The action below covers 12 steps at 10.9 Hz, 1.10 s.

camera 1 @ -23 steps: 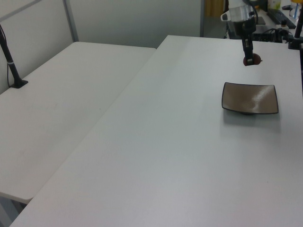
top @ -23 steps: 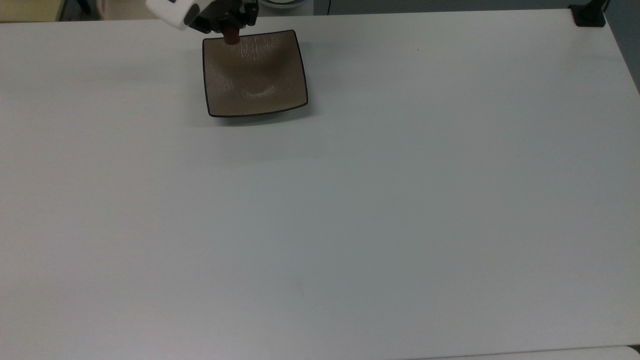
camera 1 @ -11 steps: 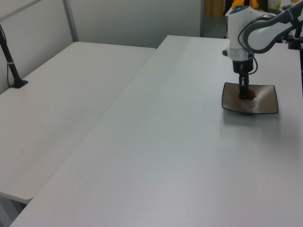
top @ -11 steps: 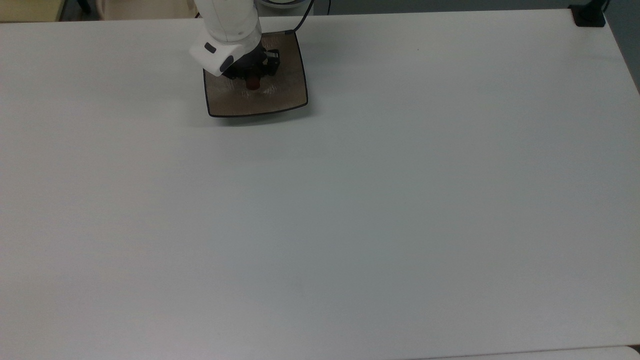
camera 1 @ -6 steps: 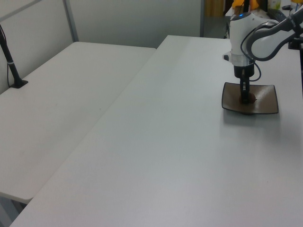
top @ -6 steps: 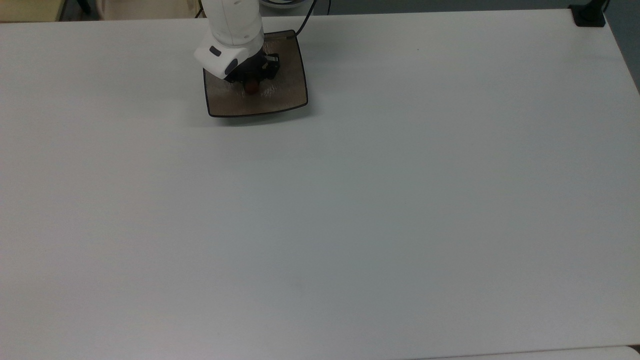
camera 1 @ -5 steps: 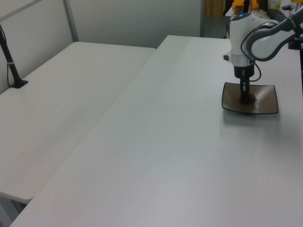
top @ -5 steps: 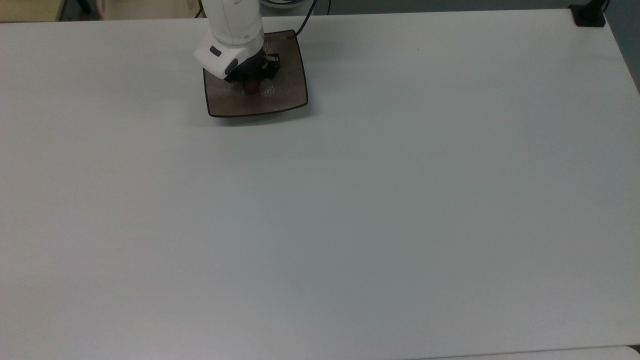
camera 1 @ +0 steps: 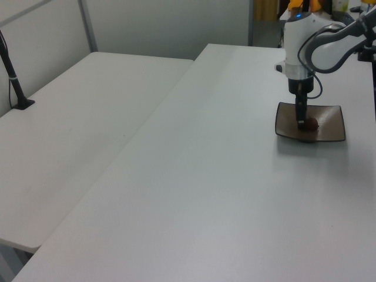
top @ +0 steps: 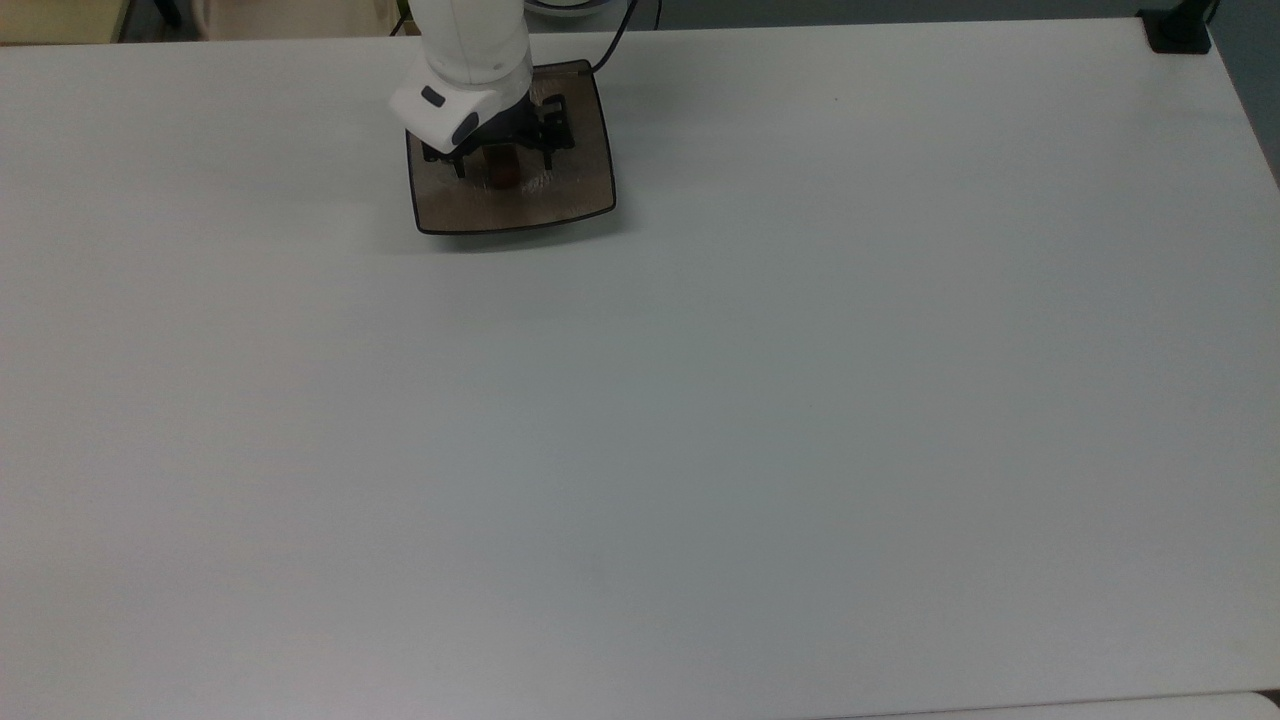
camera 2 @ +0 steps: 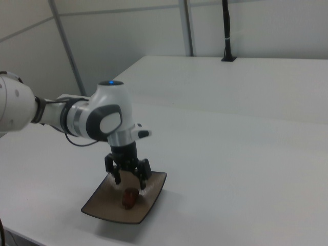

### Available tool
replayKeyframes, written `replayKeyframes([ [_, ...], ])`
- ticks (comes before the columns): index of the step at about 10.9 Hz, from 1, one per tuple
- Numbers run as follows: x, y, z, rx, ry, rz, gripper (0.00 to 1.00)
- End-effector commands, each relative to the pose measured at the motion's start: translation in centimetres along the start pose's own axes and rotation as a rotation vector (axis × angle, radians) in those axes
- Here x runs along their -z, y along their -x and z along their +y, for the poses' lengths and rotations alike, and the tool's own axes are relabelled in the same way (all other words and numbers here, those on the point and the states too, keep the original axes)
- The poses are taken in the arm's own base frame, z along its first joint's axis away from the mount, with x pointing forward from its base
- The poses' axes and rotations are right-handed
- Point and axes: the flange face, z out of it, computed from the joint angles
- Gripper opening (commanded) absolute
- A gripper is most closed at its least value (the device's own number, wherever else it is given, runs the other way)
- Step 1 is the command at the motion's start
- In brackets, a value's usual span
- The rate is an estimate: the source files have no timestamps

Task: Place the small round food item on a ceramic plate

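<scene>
Food item (camera 2: 130,197): small glossy chunk, resting in plate (camera 2: 97,207) centre, free of my fingers.
Gripper (camera 2: 130,179): spread wide, just above it.
Handling: likely light, slippery; pinch its rounded sides gently.

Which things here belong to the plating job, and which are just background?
Job: food item, resting on the plate; open gripper above it.
Background: white table, second table, black post, black clamp.
</scene>
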Motion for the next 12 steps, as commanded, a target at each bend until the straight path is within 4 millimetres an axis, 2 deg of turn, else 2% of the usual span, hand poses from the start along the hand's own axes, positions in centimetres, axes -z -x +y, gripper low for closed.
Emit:
replayKeyframes([
  [1, 9.6, -1.9, -0.7, -0.104, 0.017, 0.035, 1.00],
  [4, 18.5, -3.1, -1.8, -0.177, 0.020, 0.133, 1.00],
  [6, 24.3, -2.2, -2.7, -0.204, 0.009, 0.125, 1.00],
  [8, 28.8, -0.9, -2.9, -0.216, -0.081, 0.130, 1.00],
  [10, 29.8, -0.6, -3.3, -0.210, -0.089, 0.155, 1.00],
  [12, 30.0, -0.6, -3.5, -0.197, -0.088, 0.167, 1.00],
])
